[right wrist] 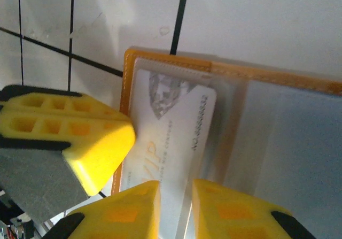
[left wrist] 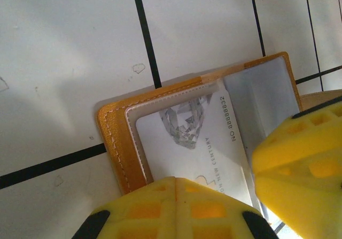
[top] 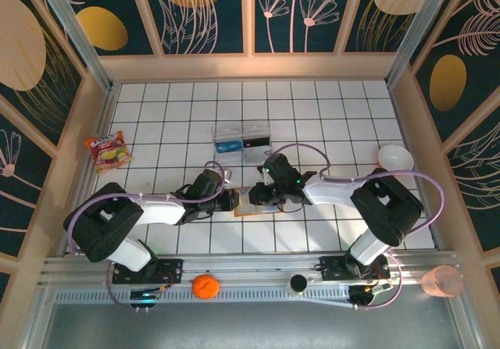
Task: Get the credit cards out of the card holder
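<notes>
1. The card holder [top: 248,205] lies open on the white tiled counter [top: 328,107], at 6 o'clock from a clear plastic box [top: 242,140].
2. A pale credit card [left wrist: 187,135], printed with a diamond picture and a number, sits in the pocket of one half. It lies askew, with one corner reaching the middle fold.
3. The left claw [left wrist: 176,191] is at the card holder's 9 o'clock side. Its yellow fingers are pressed together with only a seam between them, and their tips cover one end of the card.
4. The right claw [right wrist: 176,196] is at the 3 o'clock side, slightly spread. The card's face shows through the narrow gap, and no grip on it can be made out.
5. A snack packet [top: 109,151] lies at 10 o'clock from the card holder and a white bowl [top: 395,158] at 2 o'clock, both well apart from it.
</notes>
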Tool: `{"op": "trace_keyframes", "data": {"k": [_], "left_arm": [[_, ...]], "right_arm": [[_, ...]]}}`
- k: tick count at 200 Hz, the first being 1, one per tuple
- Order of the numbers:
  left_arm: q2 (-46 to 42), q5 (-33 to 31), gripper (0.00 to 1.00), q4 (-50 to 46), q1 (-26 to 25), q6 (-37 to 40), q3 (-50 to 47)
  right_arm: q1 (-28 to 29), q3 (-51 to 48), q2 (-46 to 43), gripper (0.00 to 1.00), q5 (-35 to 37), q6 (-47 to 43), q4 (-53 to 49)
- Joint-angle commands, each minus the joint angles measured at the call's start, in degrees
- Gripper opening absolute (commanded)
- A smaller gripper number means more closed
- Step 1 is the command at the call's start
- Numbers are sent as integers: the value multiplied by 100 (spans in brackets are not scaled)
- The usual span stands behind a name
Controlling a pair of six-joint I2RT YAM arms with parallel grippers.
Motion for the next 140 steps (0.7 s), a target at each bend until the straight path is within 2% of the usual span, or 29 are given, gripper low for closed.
{"op": "trace_keyframes", "data": {"k": [1, 98, 140], "left_arm": [[146, -51, 0, -225, -20, -57, -49], [246, 49, 0, -177, -16, -25, -49], [230, 28, 0, -206, -17, -15, -46]], "right_arm": [[-111, -2, 62, 22, 91, 143, 183], [-157, -91, 372, 18, -143, 338, 467], [-157, -168, 234, 2, -53, 393, 460]]}}
